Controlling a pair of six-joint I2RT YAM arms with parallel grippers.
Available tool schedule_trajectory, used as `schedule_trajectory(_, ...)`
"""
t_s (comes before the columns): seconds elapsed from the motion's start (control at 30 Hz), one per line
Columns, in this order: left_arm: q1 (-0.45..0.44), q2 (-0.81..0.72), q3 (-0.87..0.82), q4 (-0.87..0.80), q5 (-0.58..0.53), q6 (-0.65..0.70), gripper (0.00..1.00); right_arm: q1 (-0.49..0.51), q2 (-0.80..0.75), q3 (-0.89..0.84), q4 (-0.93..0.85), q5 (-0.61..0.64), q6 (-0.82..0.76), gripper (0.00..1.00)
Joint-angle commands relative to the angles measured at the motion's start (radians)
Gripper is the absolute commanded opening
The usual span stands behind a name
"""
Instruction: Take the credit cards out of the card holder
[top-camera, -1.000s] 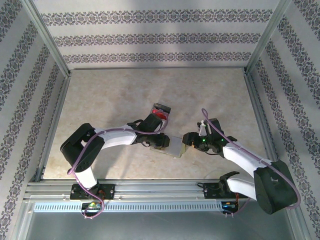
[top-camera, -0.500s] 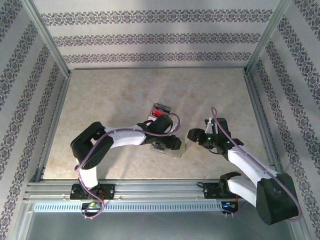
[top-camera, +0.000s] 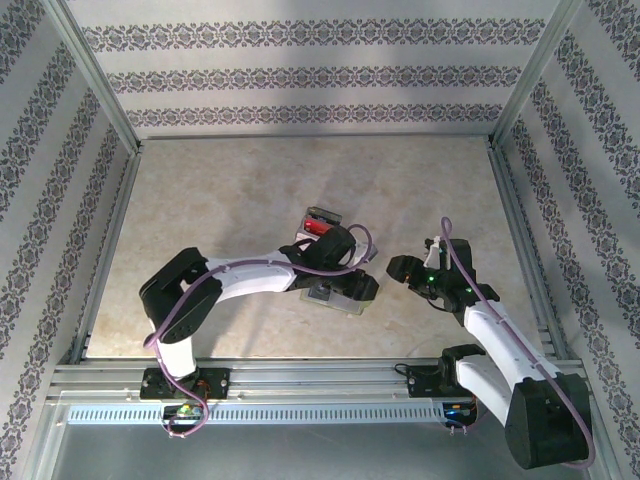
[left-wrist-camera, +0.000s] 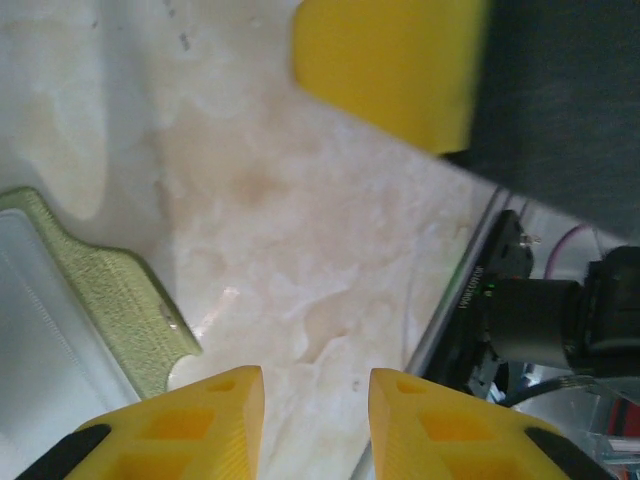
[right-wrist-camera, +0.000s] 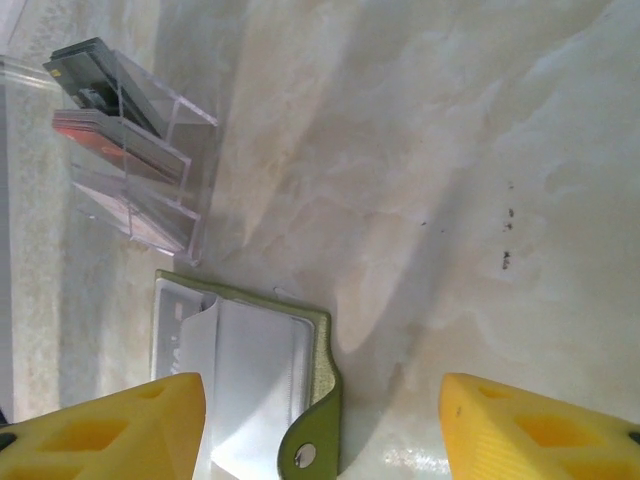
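The card holder (right-wrist-camera: 250, 390) is lying open toward the worktop's (top-camera: 220, 200) near edge. The left gripper (left-wrist-camera: 317, 385), narrowly parted and empty, is hovering nearest; the right gripper (right-wrist-camera: 320, 390) is gaping wide beside it.

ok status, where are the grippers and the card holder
Left gripper open, empty, at edge of card holder. Right gripper open wide, just beside it. Card holder lies open on table, in neither grip. Clear box just beyond it.
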Motion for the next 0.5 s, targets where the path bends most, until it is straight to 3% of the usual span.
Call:
schedule_trajectory(0.0, -0.004, -0.13, -0.018, -0.001, -0.027, 0.056, 0.34, -0.005, -0.025, 0.011, 0.022, -0.082, -0.012, 0.64)
schedule_trajectory(0.13, 0.027, -0.248, -0.054, -0.055, -0.055, 0.083, 0.34, -0.005, -0.018, 0.051, 0.003, -0.112, 0.011, 0.64)
schedule_trajectory(0.27, 0.107, -0.341, -0.13, -0.082, -0.084, 0.047, 0.34, 0.024, 0.037, 0.102, 0.008, -0.158, 0.069, 0.56)
schedule_trajectory(0.47, 0.276, -0.378, -0.271, -0.059, -0.037, -0.054, 0.29, 0.214, 0.185, 0.185, 0.087, -0.103, 0.161, 0.4)
